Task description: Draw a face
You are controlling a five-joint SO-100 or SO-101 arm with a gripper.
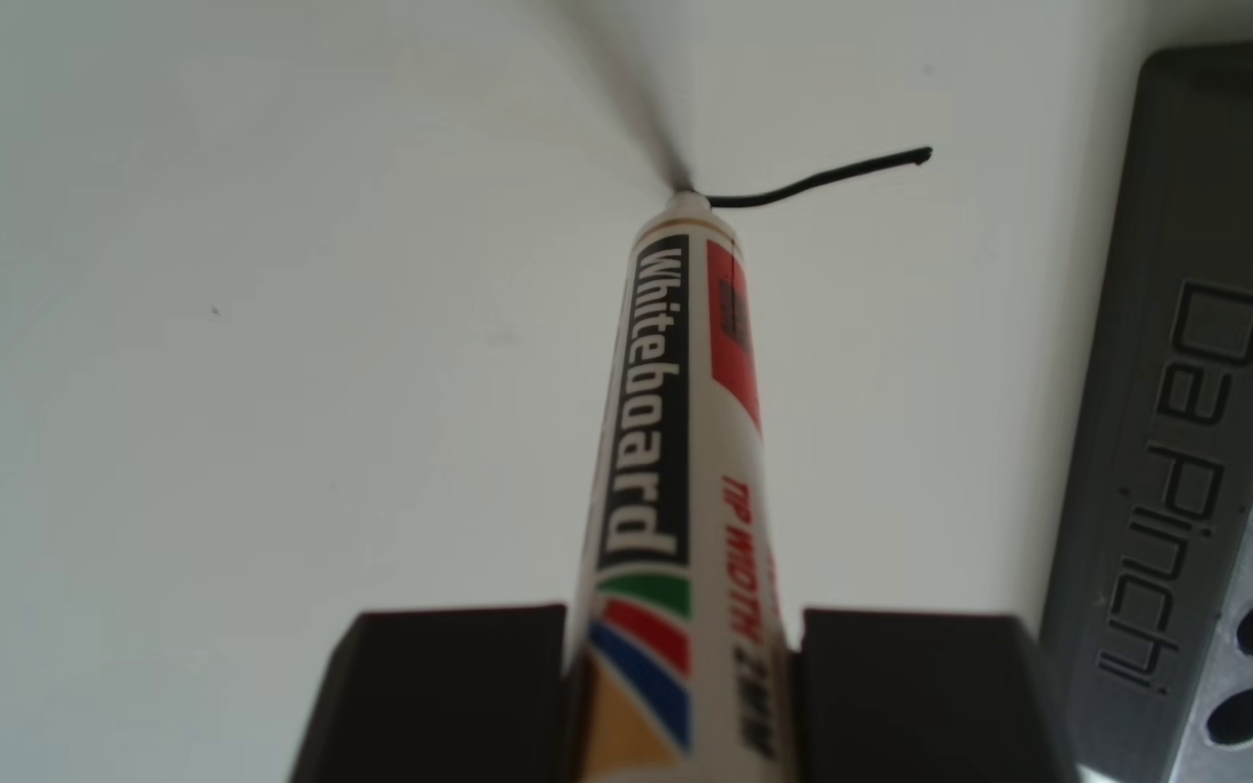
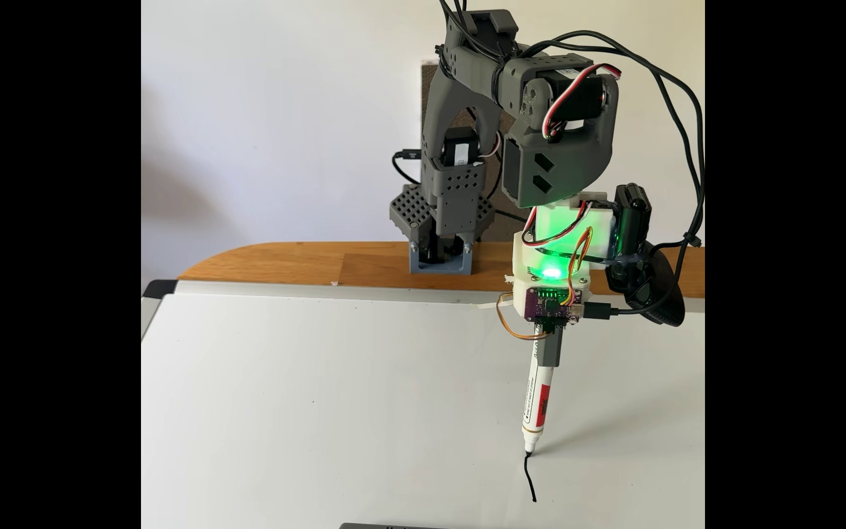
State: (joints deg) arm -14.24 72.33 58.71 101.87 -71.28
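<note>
Gripper (image 1: 684, 677) clamped on whiteboard marker (image 1: 672, 421), tip touching whiteboard (image 1: 232, 301). One short curved black stroke, the face (image 1: 819, 178), runs from tip toward grey block (image 1: 1173, 421).

White marker (image 1: 672, 421) (black label, red panel, multicoloured stripes), black stroke (image 1: 819, 181), grey block (image 1: 1136, 376), white board (image 2: 309, 407)

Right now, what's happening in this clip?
A grey robot arm is drawing on a whiteboard with a whiteboard marker. The gripper is clamped around the marker's barrel, and the tip rests on the board. So far only one short, slightly curved black stroke is down, trailing from the tip, so the face has barely begun. In the other view, a grey block engraved "Da Pinchi" lies at the right edge, apart from the stroke.
</note>
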